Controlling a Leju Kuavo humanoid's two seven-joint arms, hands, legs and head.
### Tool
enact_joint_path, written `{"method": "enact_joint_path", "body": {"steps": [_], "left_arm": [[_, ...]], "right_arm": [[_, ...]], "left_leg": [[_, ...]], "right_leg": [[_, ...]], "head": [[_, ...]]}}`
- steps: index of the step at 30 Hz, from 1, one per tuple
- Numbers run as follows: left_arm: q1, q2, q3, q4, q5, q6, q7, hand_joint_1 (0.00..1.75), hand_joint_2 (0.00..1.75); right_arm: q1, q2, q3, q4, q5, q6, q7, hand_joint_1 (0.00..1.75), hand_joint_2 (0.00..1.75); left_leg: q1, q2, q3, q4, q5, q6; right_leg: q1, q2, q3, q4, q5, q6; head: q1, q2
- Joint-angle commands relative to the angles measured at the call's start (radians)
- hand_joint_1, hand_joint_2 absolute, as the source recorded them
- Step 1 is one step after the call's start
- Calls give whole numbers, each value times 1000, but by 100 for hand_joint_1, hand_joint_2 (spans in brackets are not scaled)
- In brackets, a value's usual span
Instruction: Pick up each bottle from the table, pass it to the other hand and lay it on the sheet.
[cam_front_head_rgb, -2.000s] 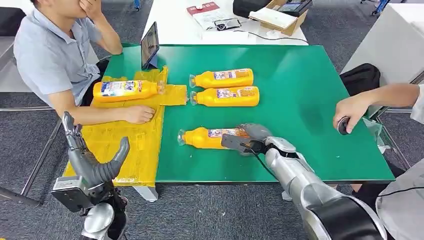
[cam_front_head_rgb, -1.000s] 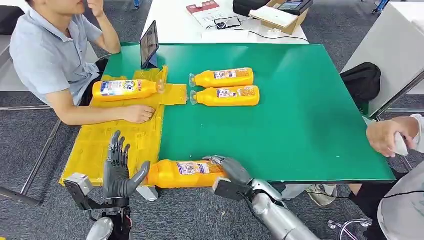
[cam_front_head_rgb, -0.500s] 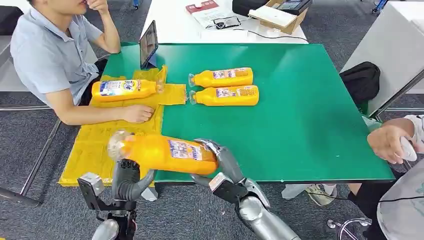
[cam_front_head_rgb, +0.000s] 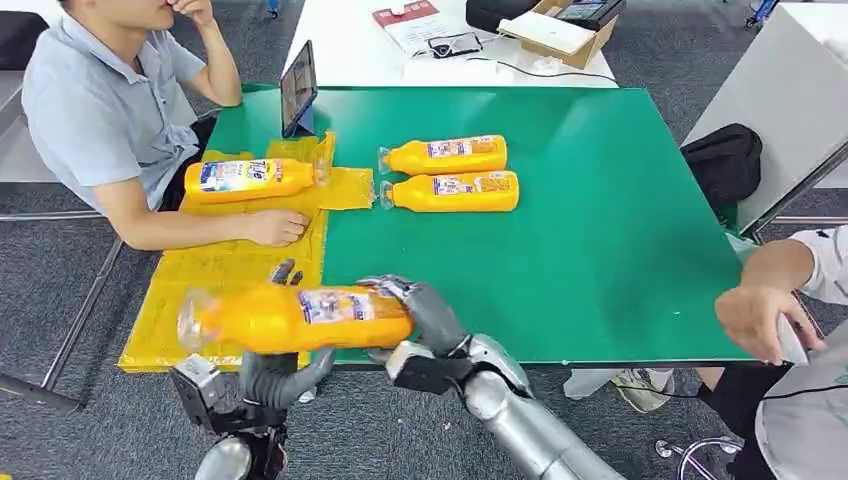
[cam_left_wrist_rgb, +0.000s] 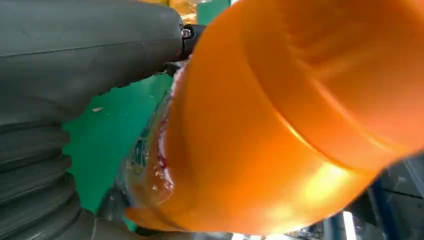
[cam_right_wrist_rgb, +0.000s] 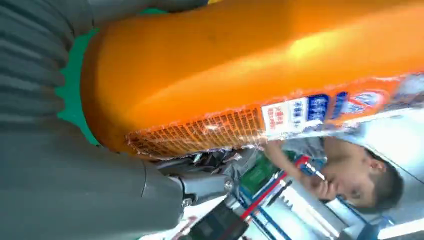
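In the lower left of the head view, the orange bottle (cam_front_head_rgb: 290, 318) is held level above the yellow sheet (cam_front_head_rgb: 215, 280), clasped at its base by the right hand (cam_front_head_rgb: 418, 312) and cradled underneath by the left hand (cam_front_head_rgb: 275, 375), apparently for the handover.

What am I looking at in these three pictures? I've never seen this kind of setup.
A two-armed humanoid robot. The wide picture is from its head; the two close-ups come from cameras at its wrists. Its right hand grips the base end of an orange bottle while the left hand cradles it, open, from beneath, mid-handover. On the green table lie two more bottles; another lies on the yellow sheet. Two people sit at the sides.
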Motion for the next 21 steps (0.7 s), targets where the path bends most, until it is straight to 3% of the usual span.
{"method": "enact_joint_path", "body": {"steps": [1,12,16,21], "left_arm": [[-25,53,-61,-18,19,-54,7,0,175],[-50,53,-53,64,37,-69,101,0,175],[-94,36,-73,122,35,-35,152,0,175],[-117,32,-89,91,65,10,131,0,175]], "right_arm": [[-82,45,-45,116,-81,-70,1,175,175],[-101,83,-40,132,-50,-66,1,175,175],[-111,147,43,139,-64,-49,1,175,175],[-103,198,175,178,-60,-46,1,175,175]], "left_leg": [[1,1,4,0,-2,-1],[0,1,2,-1,-1,-1],[0,2,2,0,-1,-1],[1,4,6,0,-3,-2]], "right_leg": [[1,1,4,0,-2,-2],[0,1,2,0,-1,-2],[0,2,1,1,-1,-2],[1,4,4,1,-2,-3]], "head": [[0,0],[0,0],[0,0],[0,0]]}}
